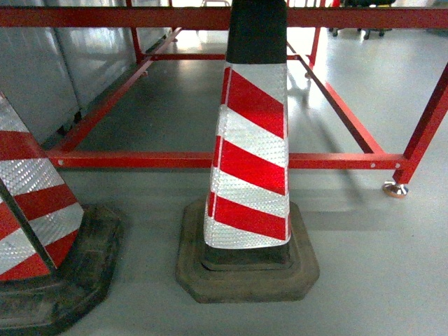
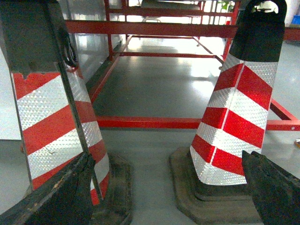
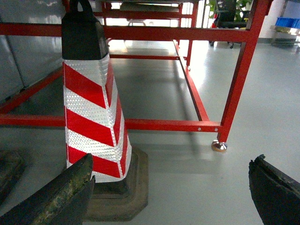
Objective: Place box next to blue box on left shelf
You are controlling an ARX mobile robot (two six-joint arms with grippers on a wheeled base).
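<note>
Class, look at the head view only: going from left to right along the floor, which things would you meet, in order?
Left striped cone → middle striped cone → red frame leg with its metal foot.

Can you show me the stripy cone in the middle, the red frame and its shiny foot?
striped cone (image 1: 252,150), head view, a red stripe.
red metal frame (image 1: 140,160), head view, lower front bar.
levelling foot (image 1: 395,189), head view, metal pad.

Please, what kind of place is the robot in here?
Probably a factory or warehouse floor. Two red-and-white striped cones stand on a smooth grey painted floor in front of a red metal frame, and blue crates are stacked far back in the right wrist view.
</note>
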